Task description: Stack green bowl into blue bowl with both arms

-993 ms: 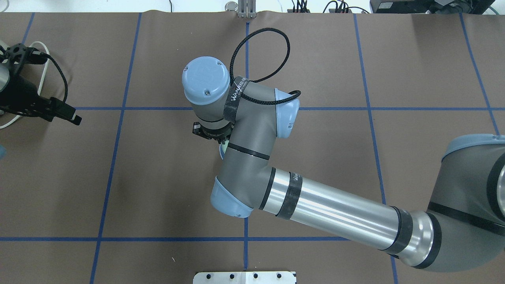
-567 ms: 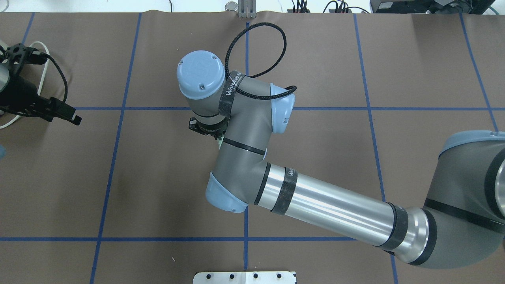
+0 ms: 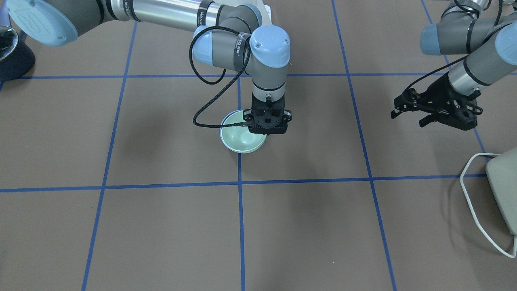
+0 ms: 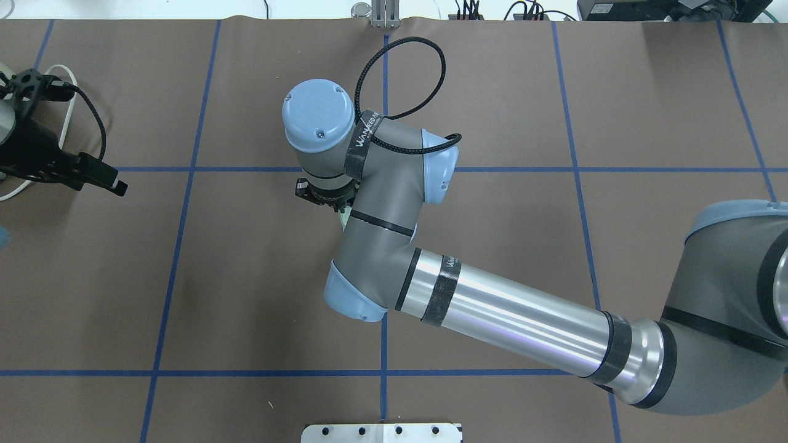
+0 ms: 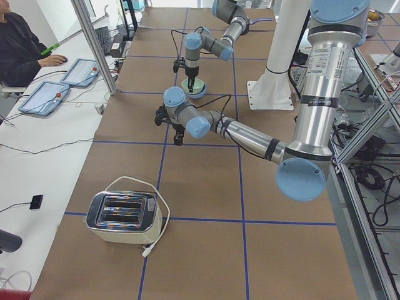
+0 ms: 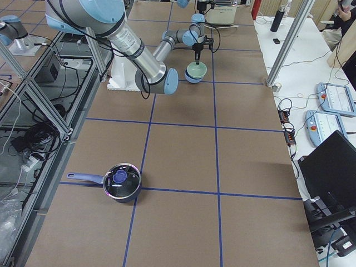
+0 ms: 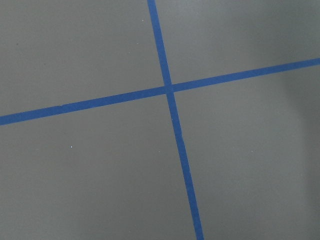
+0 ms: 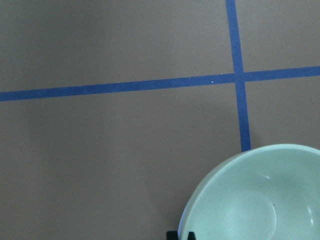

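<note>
The pale green bowl (image 3: 241, 139) is held just above the pale blue bowl (image 3: 228, 119) near the table's middle, on a blue tape line. Only part of the blue bowl shows under it. My right gripper (image 3: 268, 130) points straight down and is shut on the green bowl's rim. In the right wrist view the green bowl (image 8: 260, 200) fills the lower right, with the fingertips (image 8: 172, 234) at its edge. In the overhead view the right arm hides almost all of both bowls. My left gripper (image 3: 408, 117) is open and empty, hovering far off at my left side of the table.
A toaster (image 5: 122, 215) with a white cord (image 3: 470, 190) stands at the table's left end. A dark pot with a lid (image 6: 119, 183) stands at the right end. Blue tape lines grid the brown table cover (image 3: 161, 226).
My right wrist has shifted a little away from the robot, toward the far edge, and the sliver of bowl under it moved along with it. The left arm has not moved.
</note>
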Available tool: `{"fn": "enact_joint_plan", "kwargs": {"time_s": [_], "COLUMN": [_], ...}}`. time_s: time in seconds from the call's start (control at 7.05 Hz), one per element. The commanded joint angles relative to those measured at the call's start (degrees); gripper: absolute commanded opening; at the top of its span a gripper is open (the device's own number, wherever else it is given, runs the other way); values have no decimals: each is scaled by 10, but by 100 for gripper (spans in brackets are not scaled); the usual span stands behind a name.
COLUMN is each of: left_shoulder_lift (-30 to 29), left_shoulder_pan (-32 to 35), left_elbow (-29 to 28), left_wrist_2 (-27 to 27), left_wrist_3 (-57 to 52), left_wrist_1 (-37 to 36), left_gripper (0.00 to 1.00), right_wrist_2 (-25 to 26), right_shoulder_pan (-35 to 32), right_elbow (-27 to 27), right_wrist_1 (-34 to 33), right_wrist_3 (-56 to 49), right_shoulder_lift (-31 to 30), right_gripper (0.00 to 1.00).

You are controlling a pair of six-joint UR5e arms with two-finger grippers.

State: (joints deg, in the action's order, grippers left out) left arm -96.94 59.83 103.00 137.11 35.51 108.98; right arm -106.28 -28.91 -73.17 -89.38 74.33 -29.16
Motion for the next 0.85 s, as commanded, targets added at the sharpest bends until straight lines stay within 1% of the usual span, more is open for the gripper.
{"fn": "enact_joint_plan", "kwargs": {"time_s": [0.0, 0.14, 0.28, 0.71], "left_shoulder_lift": [0, 0, 0, 0], "left_shoulder_pan": [-1, -1, -1, -1], "left_elbow": [-2, -3, -3, -2], "left_wrist_2": [0, 0, 0, 0], "left_wrist_3": [-1, -2, -2, -2], "left_wrist_1": [0, 0, 1, 0], "left_gripper": [97, 97, 97, 97], "right_wrist_2": [-2, 1, 3, -7], "right_shoulder_pan": [1, 2, 1, -17], "right_elbow": [-2, -6, -9, -37], "right_wrist_1": [1, -1, -1, -14], "right_wrist_3": [-1, -1, -1, -23], "right_shoulder_lift": [1, -1, -2, -4], "right_gripper": [30, 75, 100, 100]}}
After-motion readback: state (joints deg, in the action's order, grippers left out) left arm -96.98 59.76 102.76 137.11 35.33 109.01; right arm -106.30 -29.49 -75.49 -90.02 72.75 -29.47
